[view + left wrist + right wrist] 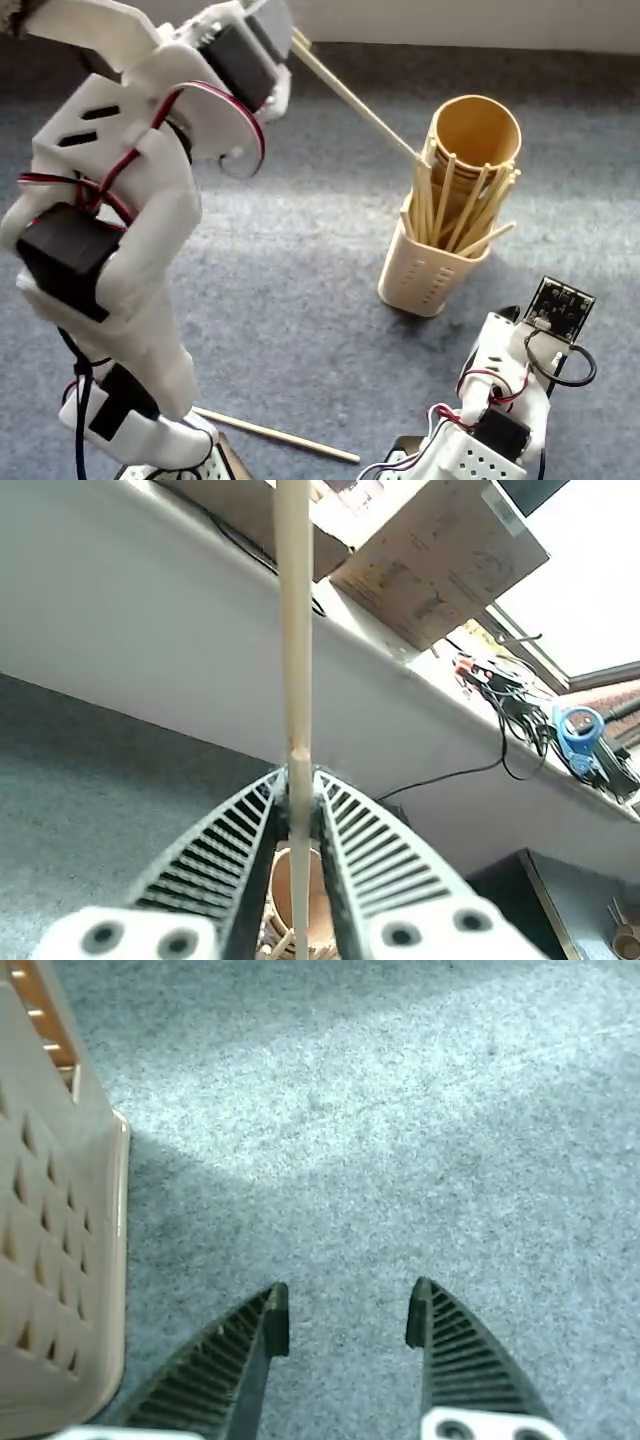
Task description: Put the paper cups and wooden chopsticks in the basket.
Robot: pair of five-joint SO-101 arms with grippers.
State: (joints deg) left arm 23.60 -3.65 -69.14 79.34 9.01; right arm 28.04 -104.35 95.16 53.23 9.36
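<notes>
The basket (pixel 430 270) already holds stacked paper cups (pixel 475 130) and several chopsticks (pixel 455 205). The left gripper (pixel 299 775) pinches one more chopstick (pixel 293 630) aimed at it (not yet in); a last chopstick (pixel 275 433) lies on the carpet (pixel 300 300). The right gripper (pixel 347 1315) hangs spread.

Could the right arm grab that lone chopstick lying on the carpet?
Probably yes. The right gripper is open and empty, and the loose chopstick lies flat on the carpet, one end toward that arm, with nothing seen between them.

Cups (pixel 478 128) and chopsticks (pixel 444 198) in basket (pixel 420 277)
</notes>
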